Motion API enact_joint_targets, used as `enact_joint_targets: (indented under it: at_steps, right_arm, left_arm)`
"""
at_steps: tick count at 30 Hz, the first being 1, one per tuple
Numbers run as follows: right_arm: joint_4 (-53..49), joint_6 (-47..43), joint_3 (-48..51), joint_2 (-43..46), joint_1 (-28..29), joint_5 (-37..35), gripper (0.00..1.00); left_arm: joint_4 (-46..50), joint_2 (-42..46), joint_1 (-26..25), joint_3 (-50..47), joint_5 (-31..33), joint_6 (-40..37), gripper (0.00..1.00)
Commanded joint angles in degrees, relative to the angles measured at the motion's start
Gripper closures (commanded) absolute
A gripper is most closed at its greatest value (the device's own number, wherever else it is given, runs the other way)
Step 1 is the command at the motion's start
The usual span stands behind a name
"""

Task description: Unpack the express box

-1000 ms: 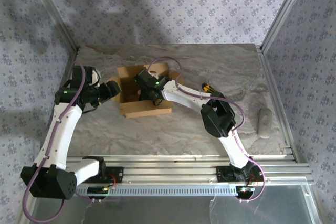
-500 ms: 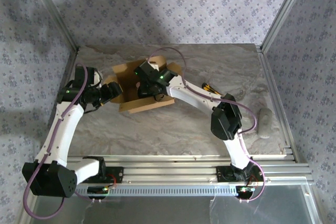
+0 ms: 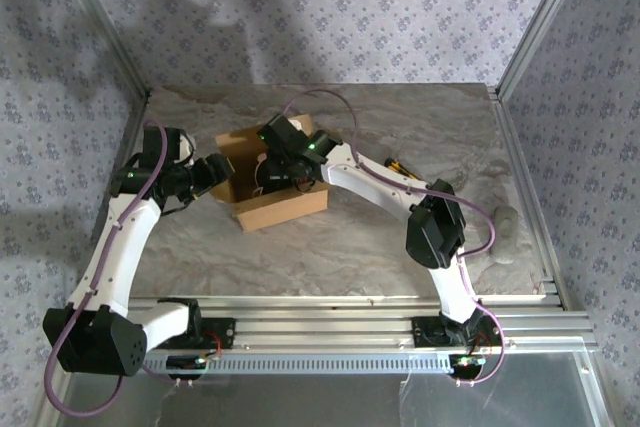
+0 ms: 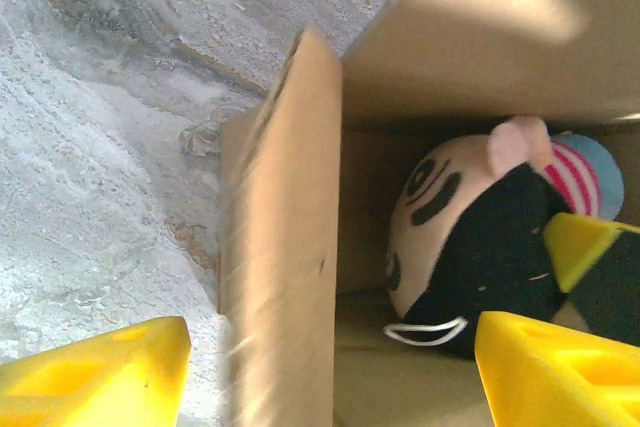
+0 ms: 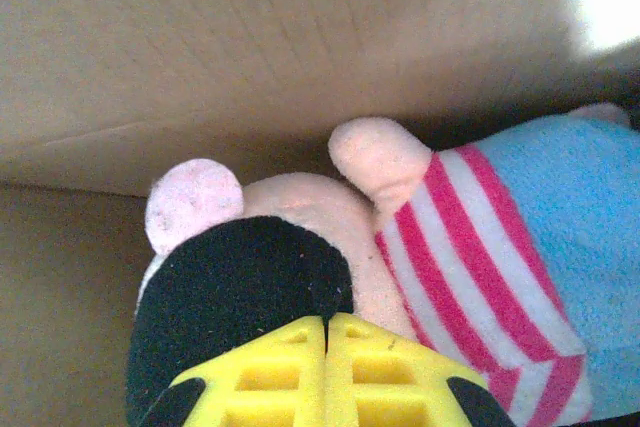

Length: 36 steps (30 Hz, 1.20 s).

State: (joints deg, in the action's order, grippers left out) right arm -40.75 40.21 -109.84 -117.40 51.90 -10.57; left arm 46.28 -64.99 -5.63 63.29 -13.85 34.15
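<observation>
The express box (image 3: 285, 207) sits open on the marbled table (image 3: 400, 257), a little toward 9 o'clock from the table's middle, with its flaps spread. Seen from above, the left arm (image 3: 120, 237) rises from its base at 7 o'clock, bends at the elbow and turns its wrist toward 3 o'clock, which puts the left gripper (image 3: 218, 175) at the box's 9 o'clock side. The right arm (image 3: 380, 184) climbs from its base at 5 o'clock and folds at the elbow. Its long white forearm stretches toward 10 o'clock, and the right gripper (image 3: 272, 175) dips down into the box. A black-and-yellow utility knife (image 3: 398, 164) lies on the table at 3 o'clock from the box, apart from it.

From the left wrist, the two yellow fingertips (image 4: 100, 372) stand wide apart at 7 and 5 o'clock. An upright cardboard edge of the box rises between them, and neither tip clearly touches it. Inside the box at 3 o'clock lies a plush toy (image 4: 450, 237) with a peach face and black patches, and a yellow finger of the other arm rests on it.

From the right wrist, the yellow fingers (image 5: 280, 372) are pressed together at 6 o'clock, with their tips against the toy's black patch. I cannot tell whether any fabric is pinched between them. The toy's pink ear, its red-and-white stripes and its blue cloth lie against the box's inner wall.
</observation>
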Motion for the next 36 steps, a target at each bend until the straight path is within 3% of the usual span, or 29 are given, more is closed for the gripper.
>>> enact_joint_targets:
  at_steps: [1, 25, 36]
  right_arm:
    - [0.84, 1.29, 1.56, 1.73, 0.3, 0.64, 1.0]
    - [-1.12, -6.51, -9.04, 9.82, -1.86, 0.68, 1.0]
    - [-1.87, -9.56, -5.11, 22.32, -2.15, -1.57, 1.0]
  left_arm:
    - [-1.1, -0.39, -0.25, 0.42, -1.02, 0.48, 0.25]
    - [0.44, 0.72, -0.47, 2.65, -0.04, 1.0, 0.25]
    - [2.8, 1.89, -0.45, 5.66, 0.74, 0.78, 0.24]
